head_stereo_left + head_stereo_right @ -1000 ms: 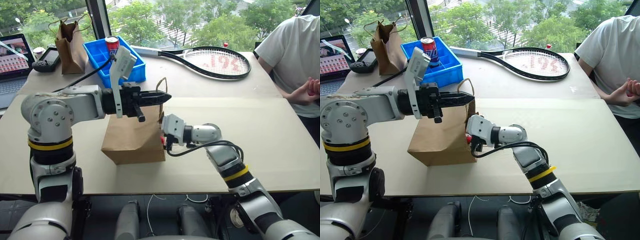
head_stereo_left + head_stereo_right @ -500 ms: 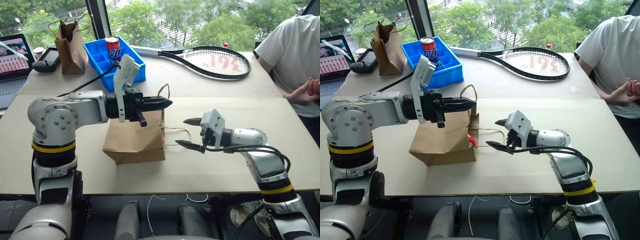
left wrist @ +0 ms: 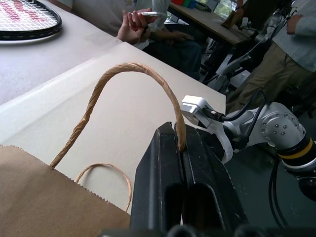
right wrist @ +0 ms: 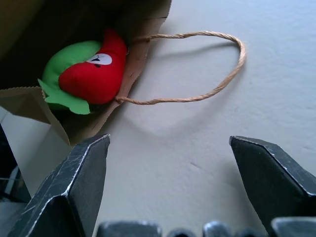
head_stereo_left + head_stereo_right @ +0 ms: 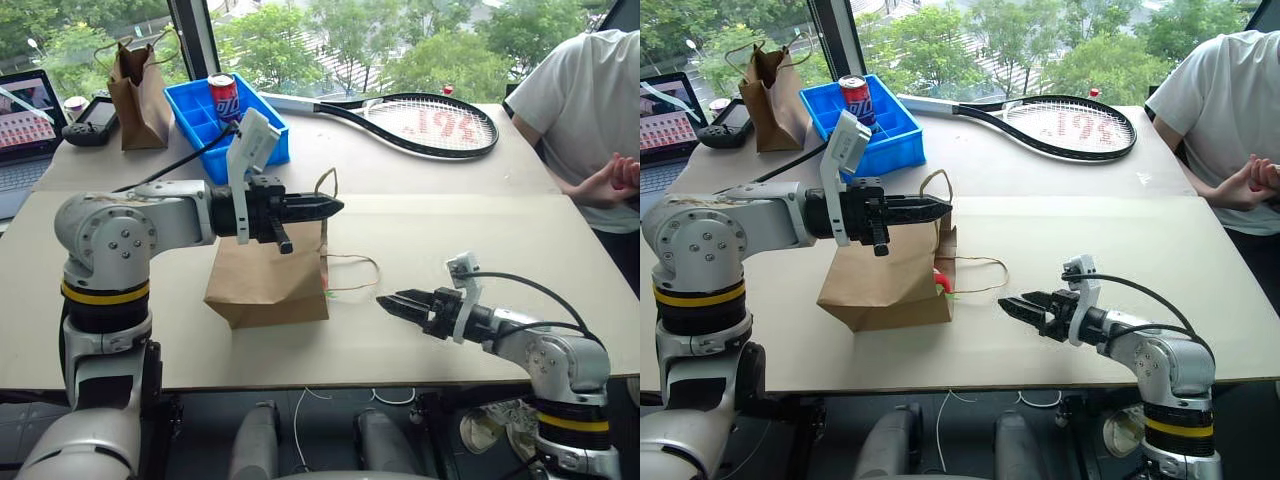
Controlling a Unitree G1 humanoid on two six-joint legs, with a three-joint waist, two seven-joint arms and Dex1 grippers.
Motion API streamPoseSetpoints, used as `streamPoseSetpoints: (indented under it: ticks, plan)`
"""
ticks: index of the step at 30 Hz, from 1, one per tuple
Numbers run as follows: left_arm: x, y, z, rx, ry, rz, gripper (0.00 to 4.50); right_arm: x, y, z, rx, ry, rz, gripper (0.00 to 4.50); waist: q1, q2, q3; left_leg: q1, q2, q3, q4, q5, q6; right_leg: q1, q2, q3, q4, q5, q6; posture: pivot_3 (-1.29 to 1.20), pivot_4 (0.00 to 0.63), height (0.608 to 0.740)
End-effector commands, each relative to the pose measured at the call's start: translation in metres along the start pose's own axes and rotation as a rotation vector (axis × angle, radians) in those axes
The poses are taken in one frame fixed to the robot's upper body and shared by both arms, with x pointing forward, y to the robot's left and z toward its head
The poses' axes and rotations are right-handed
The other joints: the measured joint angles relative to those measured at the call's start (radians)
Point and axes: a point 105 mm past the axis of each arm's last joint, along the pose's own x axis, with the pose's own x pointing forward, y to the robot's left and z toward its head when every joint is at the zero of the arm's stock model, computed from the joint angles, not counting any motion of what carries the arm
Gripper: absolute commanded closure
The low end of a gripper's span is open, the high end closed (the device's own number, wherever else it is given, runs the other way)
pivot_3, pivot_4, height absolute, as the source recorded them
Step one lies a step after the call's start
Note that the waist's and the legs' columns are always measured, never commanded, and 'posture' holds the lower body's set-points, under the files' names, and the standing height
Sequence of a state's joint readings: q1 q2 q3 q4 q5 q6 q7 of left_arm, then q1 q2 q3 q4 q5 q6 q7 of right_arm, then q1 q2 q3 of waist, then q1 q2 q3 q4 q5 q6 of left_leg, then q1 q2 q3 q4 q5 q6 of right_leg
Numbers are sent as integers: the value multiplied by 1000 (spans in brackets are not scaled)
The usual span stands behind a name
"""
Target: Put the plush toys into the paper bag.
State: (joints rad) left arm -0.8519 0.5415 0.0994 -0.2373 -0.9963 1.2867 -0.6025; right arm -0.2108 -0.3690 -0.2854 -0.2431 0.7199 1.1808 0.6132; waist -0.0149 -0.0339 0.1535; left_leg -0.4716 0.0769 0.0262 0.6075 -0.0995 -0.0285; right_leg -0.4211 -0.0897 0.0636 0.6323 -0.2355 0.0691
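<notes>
- The left pincer (image 5: 335, 207) is clamped on one cord handle (image 3: 129, 84) of the paper bag (image 5: 268, 280), holding its mouth up.
- The right pincer (image 5: 1012, 308) gapes wide and empty, just off the counter (image 5: 480, 250).
- Ahead of it, the plush toys (image 4: 86, 74) lie inside the bag's mouth.

My worktop (image 5: 500, 250) is pale beige board, lit by daylight from a wide window (image 5: 400, 40) with a dark frame post (image 5: 195, 40) and green trees beyond.
</notes>
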Motion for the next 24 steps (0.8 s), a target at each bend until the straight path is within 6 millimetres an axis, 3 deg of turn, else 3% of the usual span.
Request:
streamPoseSetpoints:
  ticks: [1,12,16,24]
  plan:
    - [0,-6,11,51,-31,-19,4500,13,5,-3,108,-23,-15,194,-2,0,0,0,0,0,0,0,0,0,0,0,0,0,0,0,150,740]
    - [-2,-6,12,60,-34,-8,4500,60,12,3,291,-98,-37,194,-14,0,0,1,1,0,-1,0,0,0,1,0,1,1,1,0,150,740]
    - [-2,-6,12,63,-36,-4,4500,66,10,15,324,-169,-14,1117,-22,0,0,1,1,0,-1,0,0,0,1,0,0,1,1,0,150,740]
    - [-9,0,14,78,-38,29,4500,47,39,70,288,-448,240,3947,-25,0,0,0,1,0,-2,1,2,-1,1,0,0,3,6,0,150,740]
